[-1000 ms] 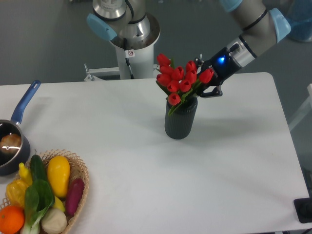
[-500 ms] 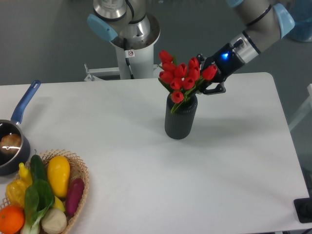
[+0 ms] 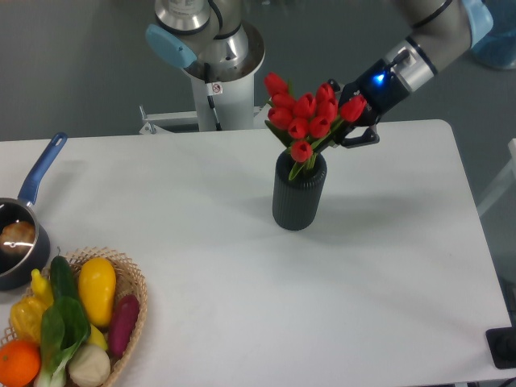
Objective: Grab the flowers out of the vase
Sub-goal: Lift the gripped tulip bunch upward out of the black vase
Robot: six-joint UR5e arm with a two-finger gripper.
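I have the gripper [image 3: 348, 122] clamped on the flowers [image 3: 310, 121], their stems partly down in the vase [image 3: 298, 196] toward the table's [image 3: 242, 266] far edge, so I judge the lift under way; next I need a straight upward pull.

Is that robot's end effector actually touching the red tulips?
Touching. The fixed camera shows the end effector pressed into the right side of the flowers, which lean out of the vase toward it.
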